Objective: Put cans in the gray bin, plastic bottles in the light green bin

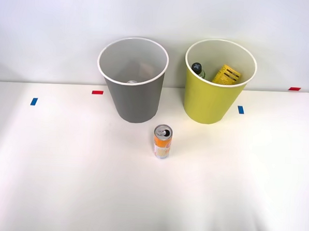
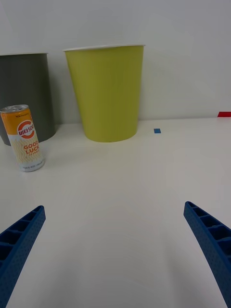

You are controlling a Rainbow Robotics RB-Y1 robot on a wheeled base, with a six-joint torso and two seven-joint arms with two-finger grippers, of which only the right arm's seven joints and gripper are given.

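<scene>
Can [image 1: 162, 142] upright mid-surface, just in front of gray bin [image 1: 132, 93] and green bin [image 1: 212, 98]. Jaws wide, empty, near front edge. Likely light, thin-walled, slick: grip mid-body, gently.

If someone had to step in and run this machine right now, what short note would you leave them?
Right gripper: open, holding nothing, low over the table, its blue fingers spread wide apart.

Orange can: upright on the table, in front of the two bins, nearer the gray bin. Nothing touches it.

Gray bin: a silver can top shows at the bottom.

Light green bin: holds a clear bottle with a dark cap and a yellow ribbed bottle.

Done: both bottles are sorted, and one can appears binned.

Left: pick up the orange can and drop it in the gray bin.
</scene>
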